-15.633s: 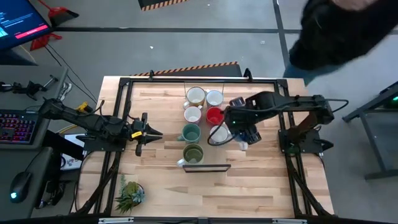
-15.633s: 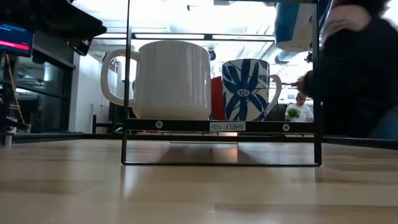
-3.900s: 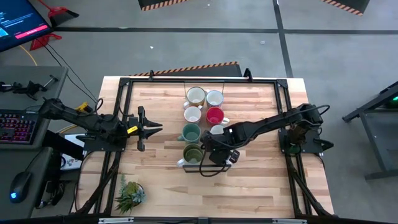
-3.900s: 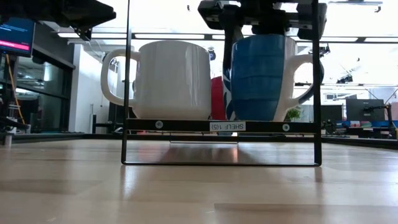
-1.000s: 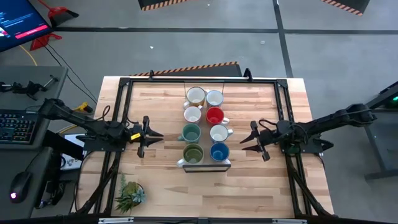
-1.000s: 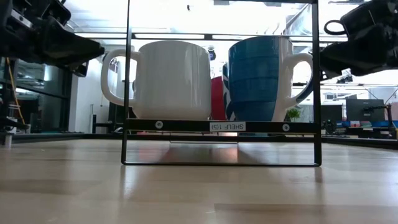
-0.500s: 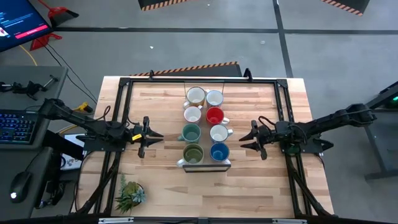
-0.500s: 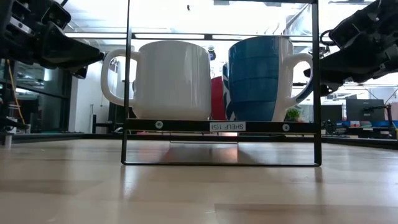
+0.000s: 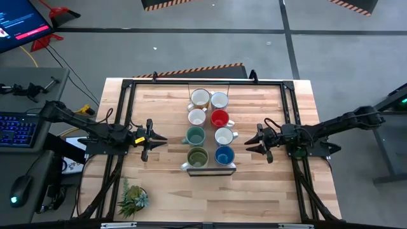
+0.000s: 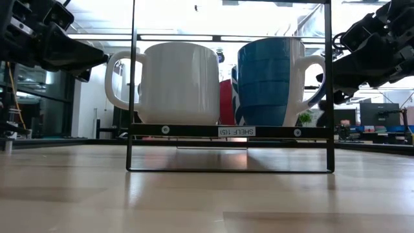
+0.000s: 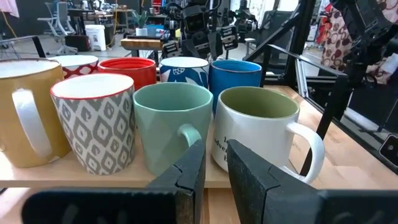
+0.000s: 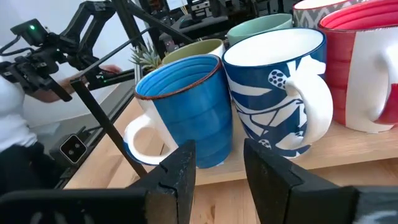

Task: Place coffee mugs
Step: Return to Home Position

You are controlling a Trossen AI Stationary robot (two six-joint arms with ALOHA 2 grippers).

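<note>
A black wire shelf point(image 9: 210, 170) sits at the middle of the table point(image 9: 165, 184) in the high view, carrying two rows of four. The left row, from the upper part of the frame downward, has a tan mug point(image 9: 200, 97), a grey-patterned mug point(image 9: 197, 117), a teal mug point(image 9: 194, 135) and an olive-lined mug point(image 9: 197, 156). The right row has a white mug point(image 9: 219, 100), a red mug point(image 9: 219, 118), a blue-flowered mug point(image 9: 224, 136) and a blue mug point(image 9: 224, 155). All eight stand upright, close together.

The left pincer point(image 9: 160, 137) hangs at mid-left of the frame, well apart from the shelf. It points toward the teal and olive-lined mugs, with its fingers a narrow gap apart and pinching nothing. The right pincer point(image 9: 253, 144) hangs at mid-right, near the shelf but clear of it. It faces the blue mug with its fingers spread a little wider, also empty.

A small spiky plant point(image 9: 131, 198) stands at the lower left of the table.
</note>
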